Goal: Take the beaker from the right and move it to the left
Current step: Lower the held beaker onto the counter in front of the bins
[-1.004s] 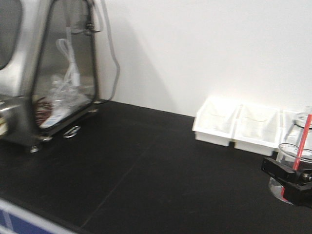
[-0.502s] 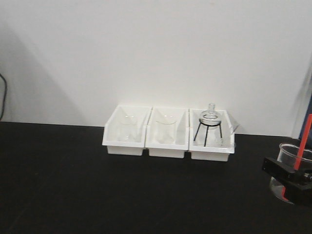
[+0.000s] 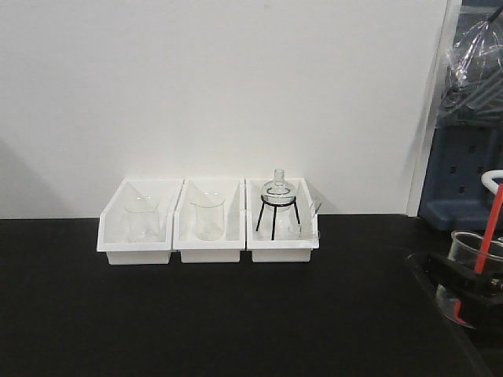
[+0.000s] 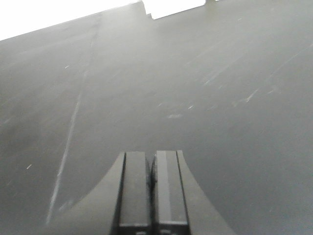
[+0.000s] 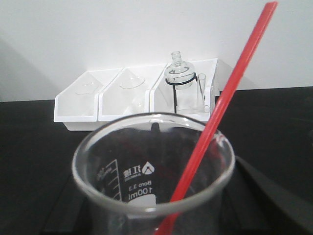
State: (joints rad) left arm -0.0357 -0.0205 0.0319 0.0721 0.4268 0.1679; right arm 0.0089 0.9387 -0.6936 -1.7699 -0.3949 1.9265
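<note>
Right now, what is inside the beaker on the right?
A thin red rod leans on the rim of the beaker; otherwise it looks empty. Its bottom shows only in part.

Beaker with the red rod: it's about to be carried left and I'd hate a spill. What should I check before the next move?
1. Grip: the right gripper clamps the beaker below its rim. Ok.
2. Beaker upright: ok.
3. Red rod secure: it leans loose on the rim and might slide. Cannot tell.
4. Beaker lifted off the table: ok.
5. Way left: bare table in front of the white bins and the flask. Ok.
6. Left gripper out of the way: it is shut and empty over bare table, but where it is along the path cannot be told.
</note>
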